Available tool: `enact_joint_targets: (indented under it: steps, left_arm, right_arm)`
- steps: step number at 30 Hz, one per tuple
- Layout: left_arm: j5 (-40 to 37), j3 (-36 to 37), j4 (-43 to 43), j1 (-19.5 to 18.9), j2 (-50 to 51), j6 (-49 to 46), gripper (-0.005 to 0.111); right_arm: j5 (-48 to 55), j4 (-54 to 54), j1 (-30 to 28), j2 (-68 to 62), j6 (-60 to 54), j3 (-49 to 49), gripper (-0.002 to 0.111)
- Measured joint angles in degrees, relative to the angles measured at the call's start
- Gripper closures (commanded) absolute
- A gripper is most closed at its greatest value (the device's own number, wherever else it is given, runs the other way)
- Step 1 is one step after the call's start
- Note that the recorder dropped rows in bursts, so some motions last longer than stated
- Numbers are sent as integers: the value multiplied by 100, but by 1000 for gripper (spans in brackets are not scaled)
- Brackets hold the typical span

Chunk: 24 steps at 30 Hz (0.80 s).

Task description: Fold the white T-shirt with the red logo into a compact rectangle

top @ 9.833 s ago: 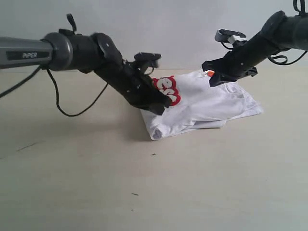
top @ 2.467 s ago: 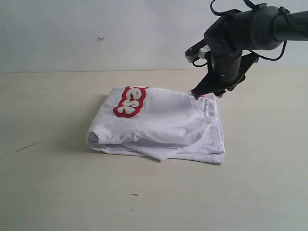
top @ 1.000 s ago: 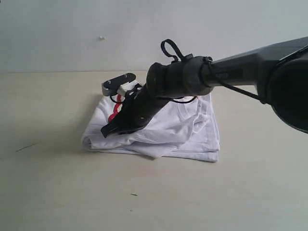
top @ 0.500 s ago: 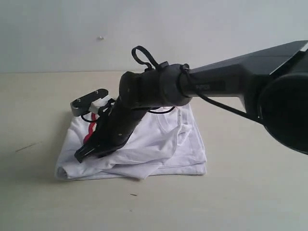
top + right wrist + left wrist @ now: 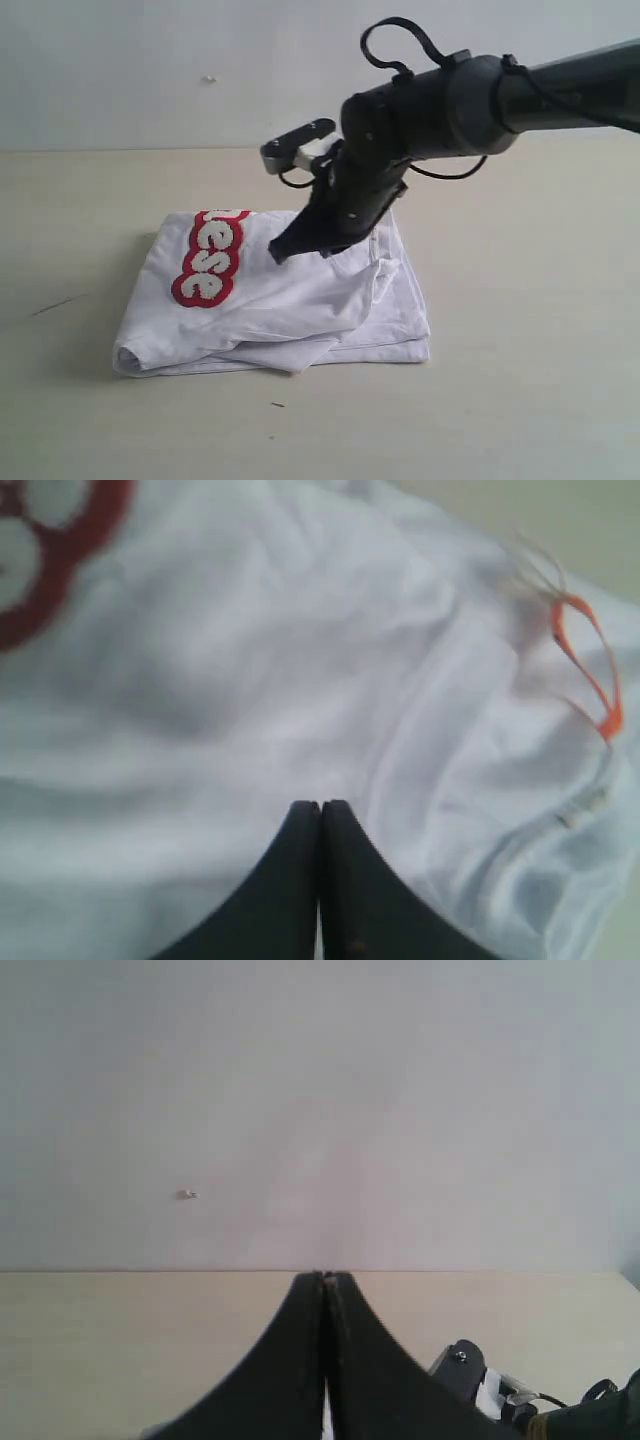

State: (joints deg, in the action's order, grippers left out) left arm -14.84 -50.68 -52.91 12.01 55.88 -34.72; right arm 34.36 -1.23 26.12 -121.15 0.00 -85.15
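Note:
The white T-shirt point(image 5: 300, 305) lies folded in a rough rectangle on the table, its red-outlined logo point(image 5: 208, 258) facing up on the left part. My right gripper point(image 5: 281, 252) reaches across from the right and hangs shut just over the shirt's middle, with nothing between its fingers. From the right wrist I see white cloth point(image 5: 250, 660) below the shut gripper point(image 5: 320, 806), the orange neck tag point(image 5: 588, 670) and a piece of the logo point(image 5: 60, 550). My left gripper point(image 5: 325, 1276) is shut and empty, raised and pointing at the wall; the exterior view does not show it.
The beige table point(image 5: 500, 400) spreads around the shirt on all sides. A pale wall point(image 5: 150, 60) closes the back. A loose fold of cloth point(image 5: 300, 352) sticks out at the shirt's front edge. Part of the right arm's camera mount point(image 5: 462, 1365) shows in the left wrist view.
The right arm, which lay low over the logo, has lifted and drawn back to the right, uncovering the logo. The shirt stays where it was shifted, further left than earlier.

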Motion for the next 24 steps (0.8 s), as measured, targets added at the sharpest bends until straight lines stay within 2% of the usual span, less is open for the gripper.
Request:
enact_joint_targets:
  steps: [6, 13, 16, 17, 20, 21, 24]
  left_arm:
    - [0, 0, 0, 0, 0, 0, 107]
    - [-65, 0, 0, 0, 0, -12, 107]
    - [-100, 0, 0, 0, 0, -12, 107]
    - [-100, 0, 0, 0, 0, -12, 107]
    - [-110, 0, 0, 0, 0, -12, 107]
    - [-110, 0, 0, 0, 0, -12, 107]
    - [-110, 0, 0, 0, 0, -12, 107]
  right_arm:
    - [-305, 0, -383, -14, -36, 562, 108]
    - [-501, 0, -476, -273, -36, 600, 106]
    - [-581, 24, -511, -250, -49, 600, 90]
    - [-606, 55, -542, -203, -49, 600, 79]
    - [-635, 235, -705, 57, -49, 612, 59]
    - [-635, 254, -784, 183, -60, 612, 56]
    - [-497, 338, -1041, 461, -60, 612, 57]
